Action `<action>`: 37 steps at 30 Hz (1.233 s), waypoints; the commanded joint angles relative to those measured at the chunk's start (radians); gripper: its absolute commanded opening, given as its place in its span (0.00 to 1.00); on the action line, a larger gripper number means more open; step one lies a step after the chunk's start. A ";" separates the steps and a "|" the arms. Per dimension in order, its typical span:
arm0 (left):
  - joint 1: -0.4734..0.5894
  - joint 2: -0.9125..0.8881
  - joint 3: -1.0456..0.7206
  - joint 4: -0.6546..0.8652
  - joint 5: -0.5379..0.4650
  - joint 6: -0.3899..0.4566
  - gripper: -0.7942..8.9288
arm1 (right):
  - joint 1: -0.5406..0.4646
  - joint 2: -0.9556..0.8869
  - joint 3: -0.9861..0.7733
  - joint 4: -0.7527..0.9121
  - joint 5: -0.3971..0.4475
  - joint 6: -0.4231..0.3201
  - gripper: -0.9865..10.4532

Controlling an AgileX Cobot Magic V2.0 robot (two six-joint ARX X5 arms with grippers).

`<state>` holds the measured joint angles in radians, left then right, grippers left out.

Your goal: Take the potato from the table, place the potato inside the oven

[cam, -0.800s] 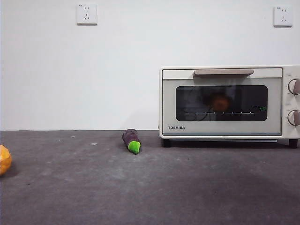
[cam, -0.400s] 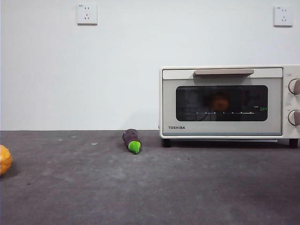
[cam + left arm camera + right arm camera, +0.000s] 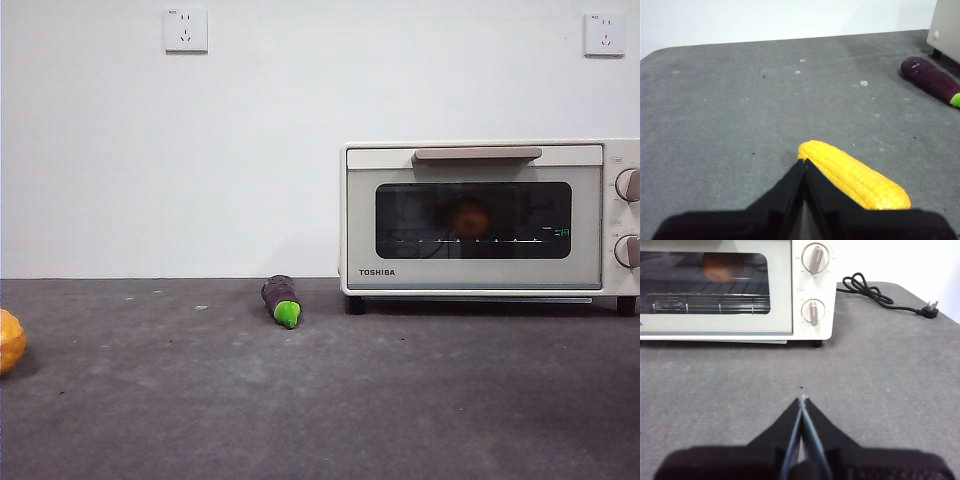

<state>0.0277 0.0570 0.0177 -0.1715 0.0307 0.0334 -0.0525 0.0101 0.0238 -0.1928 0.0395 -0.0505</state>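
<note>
Orange-brown behind dark glass, the potato (image 3: 469, 217) sits on the wire rack inside the oven (image 3: 480, 275), the door closed flush under its beige handle (image 3: 477, 154); the right wrist view shows the same lump (image 3: 719, 267) above the rack bars, so the placing step looks complete and the door has apparently been shut to finish the job

Both arms are pulled back from the work. Neither shows in the front view. The right hand (image 3: 802, 399) hangs over bare bench (image 3: 880, 380) in front of the oven, jaws pressed together and holding nothing, well apart from the door and the two knobs (image 3: 812, 285). That withdrawn, closed pose reads as a rest position, leaving the oven front unobstructed

The left hand (image 3: 803, 162) waits at the other end of the bench, jaws likewise together and empty. Its tip lies just beside a yellow corn cob (image 3: 854, 175); whether they touch cannot be told, but the cob is not between the jaws

An eggplant (image 3: 282, 299) lies on the bench just left of the oven's foot, green tip toward the camera, untouched, and the end of the corn cob shows at the far left edge of the front view. A black power cord (image 3: 885, 296) trails unplugged on the bench right of the oven, its plug lying loose

Judged from this layout, nothing of the task remains
</note>
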 commanded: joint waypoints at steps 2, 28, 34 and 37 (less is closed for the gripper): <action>0.002 0.002 -0.010 0.006 0.003 -0.005 0.08 | 0.000 -0.002 -0.010 0.004 -0.011 -0.008 0.09; 0.002 0.002 -0.010 0.006 0.003 -0.005 0.08 | 0.000 -0.002 -0.010 0.007 -0.024 -0.021 0.09; 0.002 0.002 -0.010 0.007 0.003 -0.005 0.08 | 0.000 -0.002 -0.010 0.007 -0.024 -0.021 0.09; 0.002 0.002 -0.010 0.007 0.003 -0.005 0.08 | 0.000 -0.002 -0.010 0.007 -0.024 -0.021 0.09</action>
<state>0.0277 0.0589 0.0174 -0.1711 0.0311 0.0334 -0.0525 0.0101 0.0242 -0.1928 0.0113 -0.0677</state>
